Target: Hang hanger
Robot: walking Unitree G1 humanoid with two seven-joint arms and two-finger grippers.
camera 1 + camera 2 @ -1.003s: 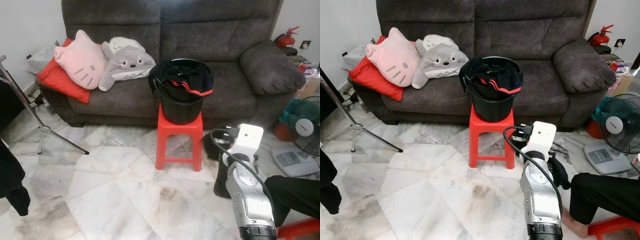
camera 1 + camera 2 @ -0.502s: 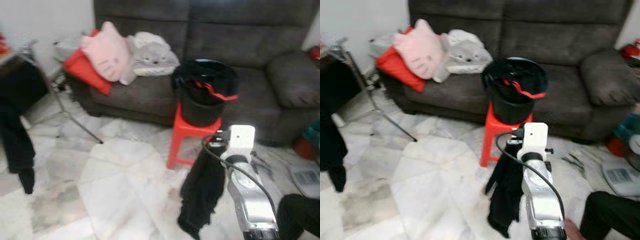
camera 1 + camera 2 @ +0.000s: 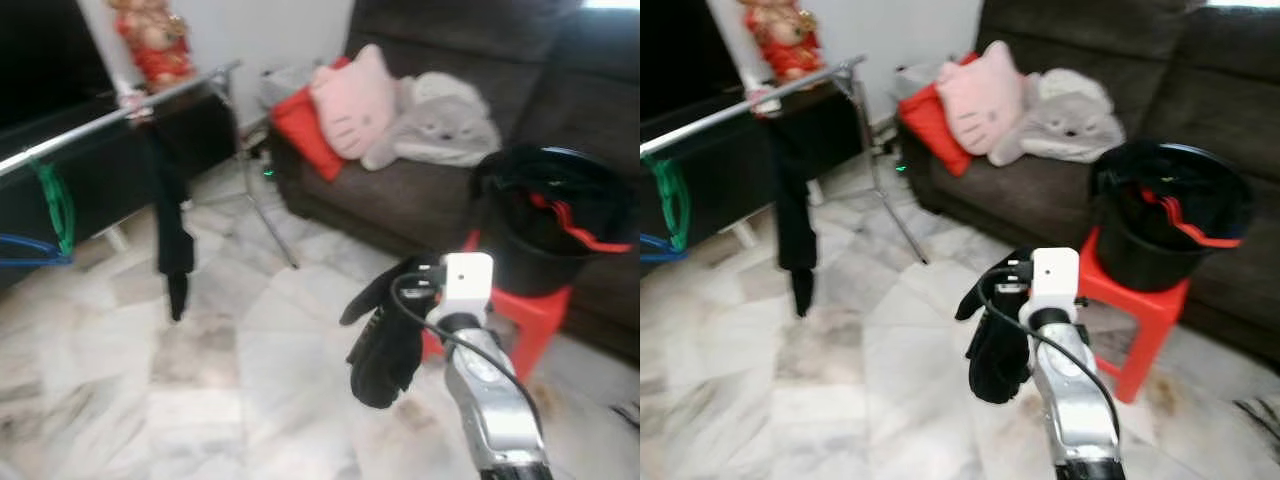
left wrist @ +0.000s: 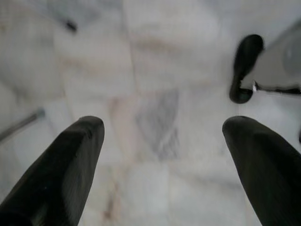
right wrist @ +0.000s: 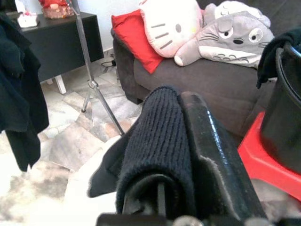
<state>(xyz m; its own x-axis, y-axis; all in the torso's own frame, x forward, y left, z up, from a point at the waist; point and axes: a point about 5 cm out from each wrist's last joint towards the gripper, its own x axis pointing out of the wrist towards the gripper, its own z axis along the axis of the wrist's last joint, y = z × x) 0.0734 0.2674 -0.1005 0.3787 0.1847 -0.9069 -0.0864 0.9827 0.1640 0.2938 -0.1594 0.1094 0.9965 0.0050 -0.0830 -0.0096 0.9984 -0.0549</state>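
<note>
The right gripper was clamped on a black knit garment that hung off it over open marble floor. No hanger could be made out in it. At ten o'clock ran the metal clothes rail, with a dark garment, a green hanger and a blue hanger. At two o'clock stood the red stool bearing a black bucket. The left gripper hung with fingers apart.
</note>
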